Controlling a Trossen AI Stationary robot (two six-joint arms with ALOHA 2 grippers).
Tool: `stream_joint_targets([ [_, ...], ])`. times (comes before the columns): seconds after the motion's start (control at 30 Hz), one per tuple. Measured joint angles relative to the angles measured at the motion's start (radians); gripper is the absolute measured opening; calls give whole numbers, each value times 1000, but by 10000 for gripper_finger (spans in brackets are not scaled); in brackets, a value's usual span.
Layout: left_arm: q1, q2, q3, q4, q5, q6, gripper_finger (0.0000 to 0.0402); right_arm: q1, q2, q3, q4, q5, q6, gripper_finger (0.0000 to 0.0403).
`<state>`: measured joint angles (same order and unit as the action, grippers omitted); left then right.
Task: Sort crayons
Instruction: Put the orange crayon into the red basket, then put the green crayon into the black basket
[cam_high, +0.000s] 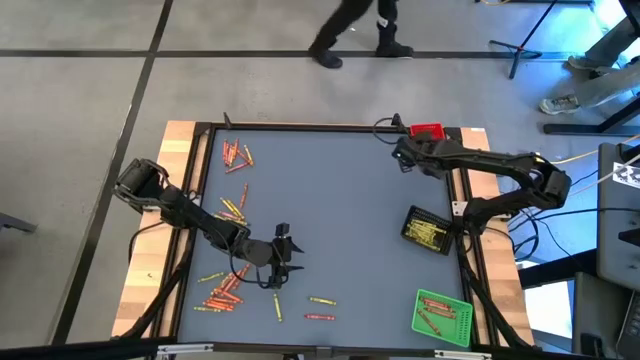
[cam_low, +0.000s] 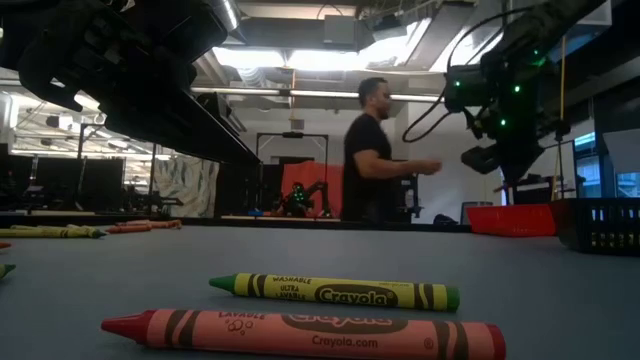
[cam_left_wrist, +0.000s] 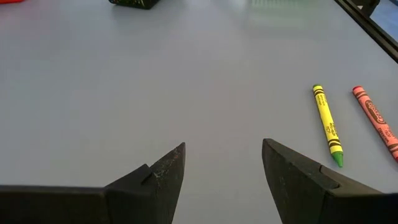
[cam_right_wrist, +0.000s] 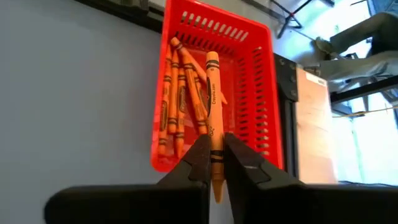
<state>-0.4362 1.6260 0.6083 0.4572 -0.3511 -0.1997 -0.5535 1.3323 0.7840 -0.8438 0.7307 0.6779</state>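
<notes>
The right hand (cam_right_wrist: 215, 163) is squeezed shut on one orange crayon (cam_right_wrist: 213, 118). It holds the crayon right over the red tray (cam_right_wrist: 252, 93) at the far right corner of the surface (cam_high: 340, 200). More orange crayons (cam_right_wrist: 177, 102) already lie inside that tray, so I think this one goes there because it has the same color. The crayon points along the tray, which should help it drop in flat.

The left hand (cam_left_wrist: 224, 180) is half open and holds nothing. It sits low near the front of the surface, close to a big pile of loose crayons (cam_high: 225, 288). I think it is open so it can pick up the next one. A yellow crayon (cam_left_wrist: 327, 125) and a red crayon (cam_left_wrist: 375, 118) lie side by side just ahead of it.

Another bunch of crayons (cam_high: 236, 156) waits at the far left. The black tray (cam_high: 426, 230) holds yellow ones. The green tray (cam_high: 442, 316) holds a few red ones. So each color has its own home.

In the low view, the yellow crayon (cam_low: 335, 291) says "Crayola" and "washable ultra." The red one (cam_low: 305, 334) in front of it says "Crayola" and "Crayola.com."

A person (cam_low: 375, 150) stands in the room behind the surface.
</notes>
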Motion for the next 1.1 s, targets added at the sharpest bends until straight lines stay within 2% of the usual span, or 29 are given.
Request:
stream_joint_targets([
  [0.3, 0, 0, 0, 6, -6, 0, 197, -63, 0, -68, 151, 27, -33, 28],
  [0.57, 0, 0, 0, 7, -6, 0, 197, -75, 0, -77, 165, 35, -33, 109],
  [0.7, 0, 0, 0, 7, -6, 0, 197, -71, -7, -77, 164, 7, -82, 140],
  [0.87, 0, 0, -1, 13, -7, 0, 197, 41, -81, -77, 173, -8, -111, 151],
  [1.1, 0, 0, -1, 36, -7, 0, 197, 343, -182, -77, 287, -64, -137, 152],
])
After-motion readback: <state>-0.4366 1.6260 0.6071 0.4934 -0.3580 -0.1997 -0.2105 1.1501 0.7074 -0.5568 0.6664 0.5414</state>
